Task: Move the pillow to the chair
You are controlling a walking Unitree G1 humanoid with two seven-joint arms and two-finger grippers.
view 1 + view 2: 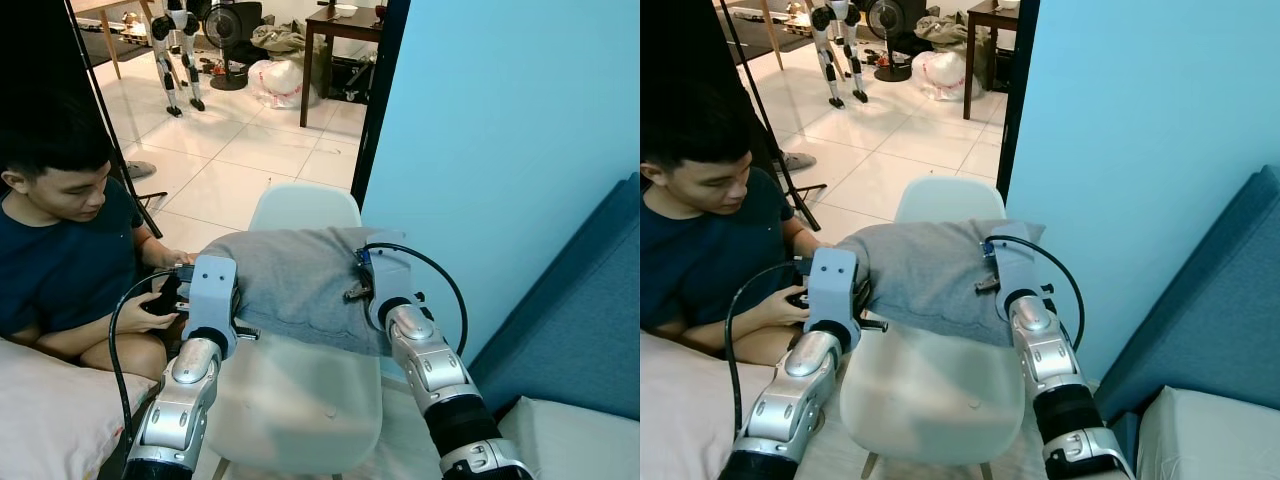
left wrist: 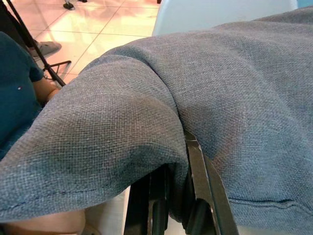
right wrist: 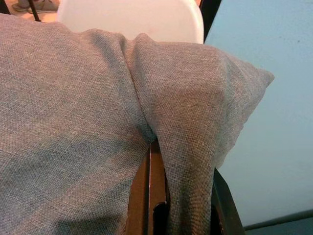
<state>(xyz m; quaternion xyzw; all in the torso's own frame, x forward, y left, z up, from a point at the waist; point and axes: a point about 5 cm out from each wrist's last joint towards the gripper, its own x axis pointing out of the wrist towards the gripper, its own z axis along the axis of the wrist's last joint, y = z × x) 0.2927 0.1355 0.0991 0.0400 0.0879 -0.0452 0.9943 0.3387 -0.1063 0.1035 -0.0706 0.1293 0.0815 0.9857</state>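
Above the chair (image 1: pixel 300 400), pillow (image 1: pixel 295 280) between left claw (image 2: pixel 171 196) and right claw (image 3: pixel 181 196)

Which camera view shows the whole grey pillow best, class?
The left eye view: the pillow shows whole, held over the white chair between left gripper and right gripper. Wrist views show close-up pinched fabric.

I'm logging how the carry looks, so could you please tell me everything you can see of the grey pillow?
The pillow is grey, of coarse woven cloth, soft and creased. It is held level above the white chair's seat, in front of its backrest. The left hand pinches its left edge, and the right hand its right corner, the cloth bunching over the fingers. Whether it touches the seat cannot be told.
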